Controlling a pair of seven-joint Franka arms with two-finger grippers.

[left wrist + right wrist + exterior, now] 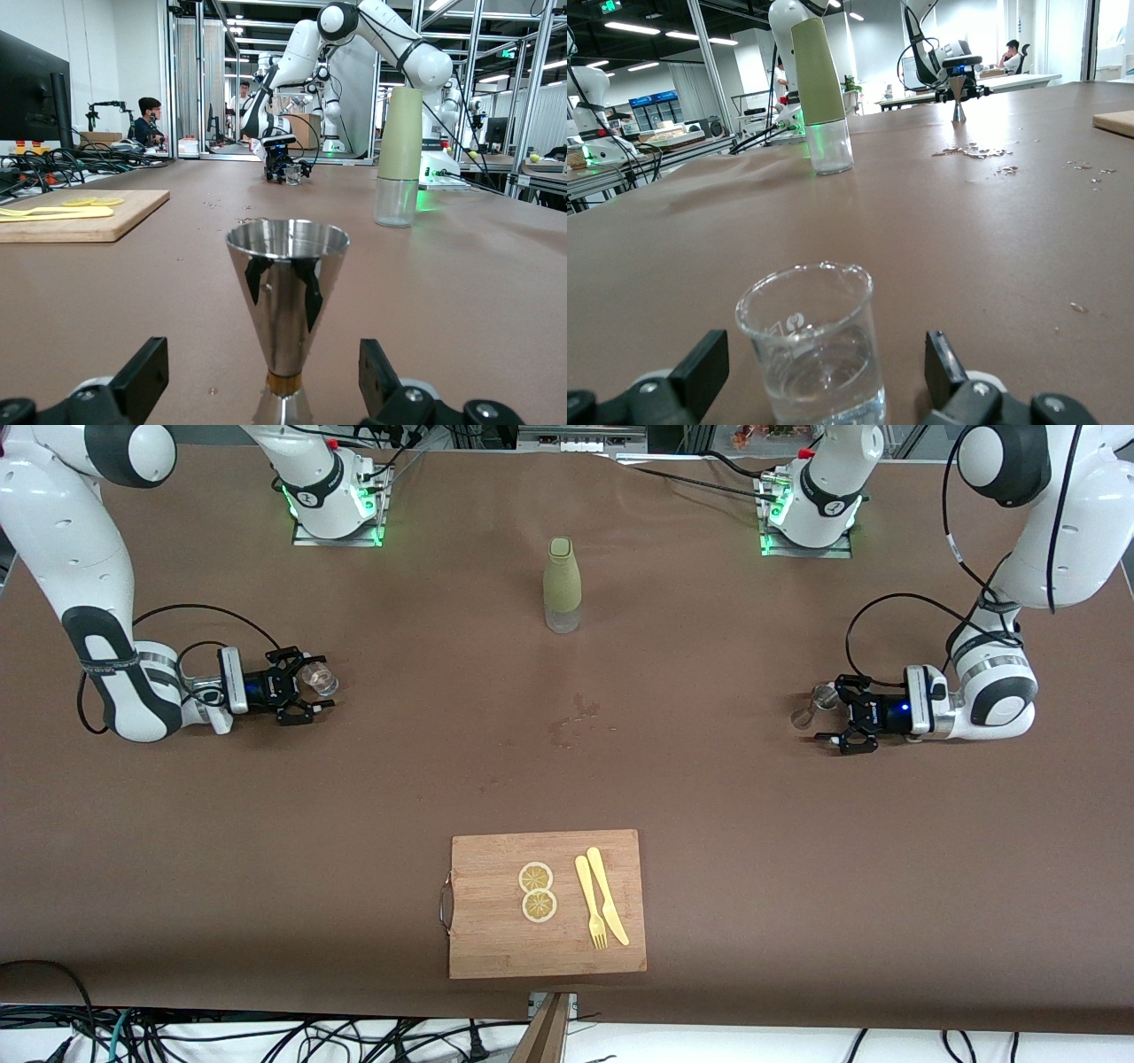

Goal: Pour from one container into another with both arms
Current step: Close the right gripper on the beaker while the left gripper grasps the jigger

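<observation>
A small glass beaker (320, 679) with a little clear liquid stands on the brown table toward the right arm's end. My right gripper (315, 683) is open around it, with a finger on each side and neither touching. The right wrist view shows the beaker (811, 354) between the spread black fingers (700, 367). A steel jigger (810, 708) stands toward the left arm's end. My left gripper (822, 713) is open around it. In the left wrist view the jigger (285, 292) has clear gaps to both fingers (146, 376).
A green-sleeved bottle (562, 584) with a clear base stands mid-table, near the arms' bases. Spilled drops (576, 722) lie at the centre. A wooden cutting board (496, 948) near the front edge carries two lemon slices (537, 892), a yellow fork and a knife (606, 903).
</observation>
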